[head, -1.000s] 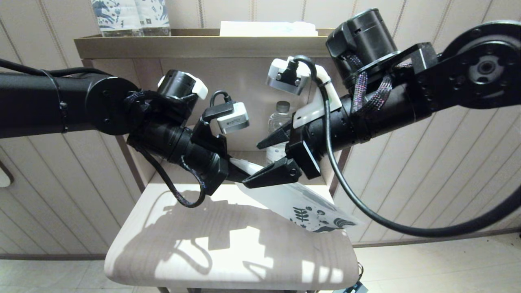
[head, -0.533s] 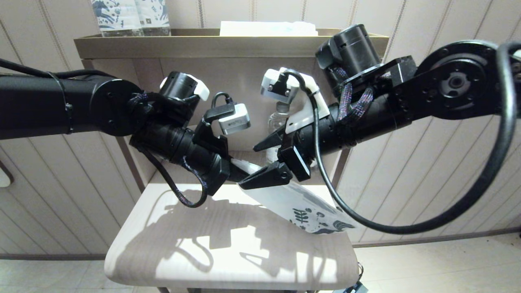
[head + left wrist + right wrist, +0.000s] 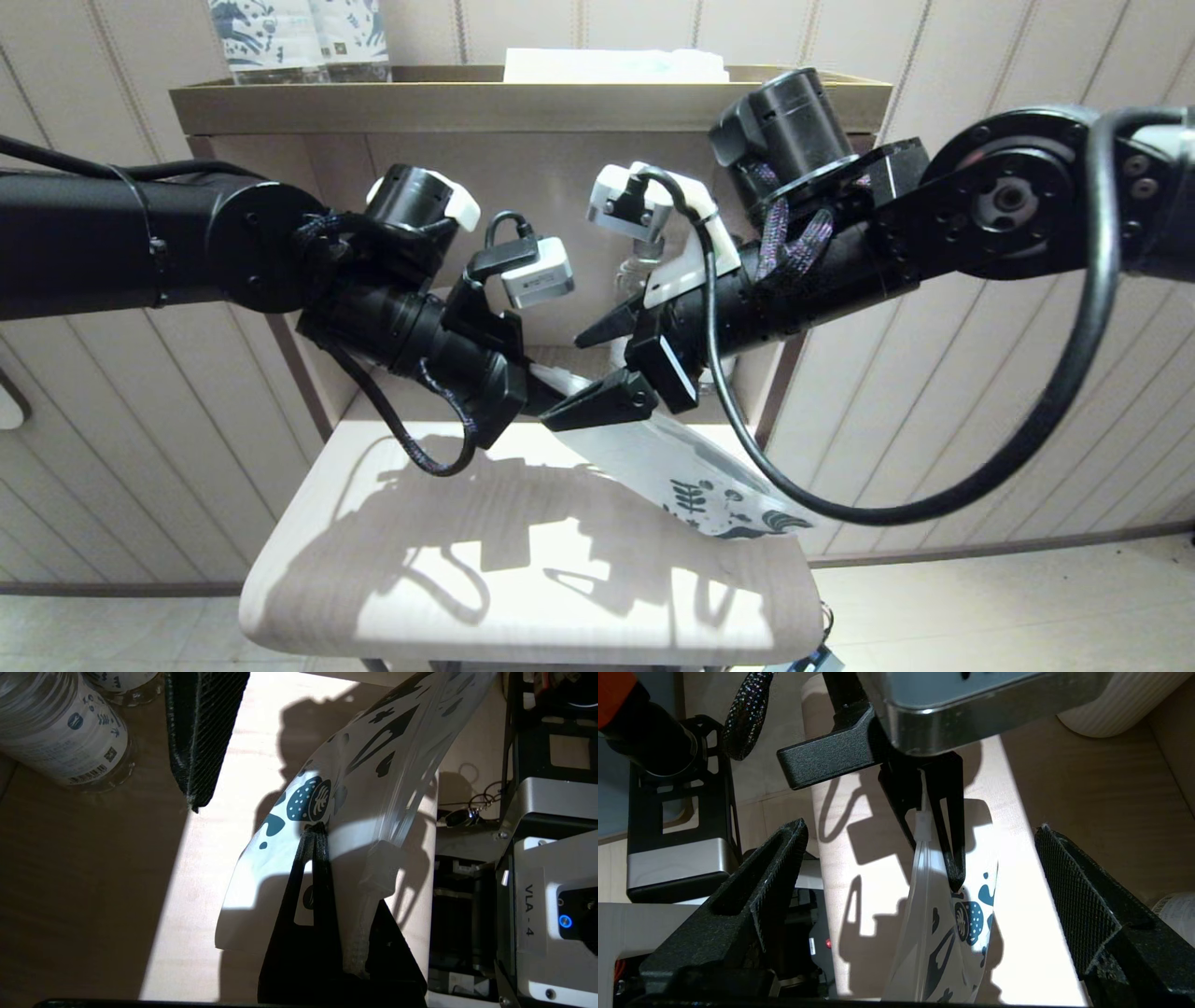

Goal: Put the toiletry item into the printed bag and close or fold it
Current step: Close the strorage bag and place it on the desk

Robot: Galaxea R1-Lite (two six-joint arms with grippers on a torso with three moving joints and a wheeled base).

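Note:
The printed bag point(image 3: 691, 467), white with blue leaf print, hangs slanting over the pale wooden table point(image 3: 448, 579). My left gripper point(image 3: 551, 399) is shut on its upper end. In the left wrist view the closed tips point(image 3: 318, 833) pinch the bag point(image 3: 373, 765) beside its zip slider point(image 3: 385, 858). My right gripper point(image 3: 563, 383) is open, one finger above and one below the left gripper's tip. In the right wrist view its fingers point(image 3: 777, 872) stand wide either side of the bag point(image 3: 943, 942) without touching it. The toiletry item is out of view.
A brown shelf unit point(image 3: 373, 103) rises behind the table, with a clear bottle point(image 3: 644, 266) in its niche. Printed bottles point(image 3: 299, 37) and a flat white packet point(image 3: 616, 65) sit on top. The robot's base point(image 3: 537, 858) lies past the table's edge.
My right arm has moved left toward the left gripper, bringing its open fingers around the bag's held end. The left gripper and the bag have stayed still.

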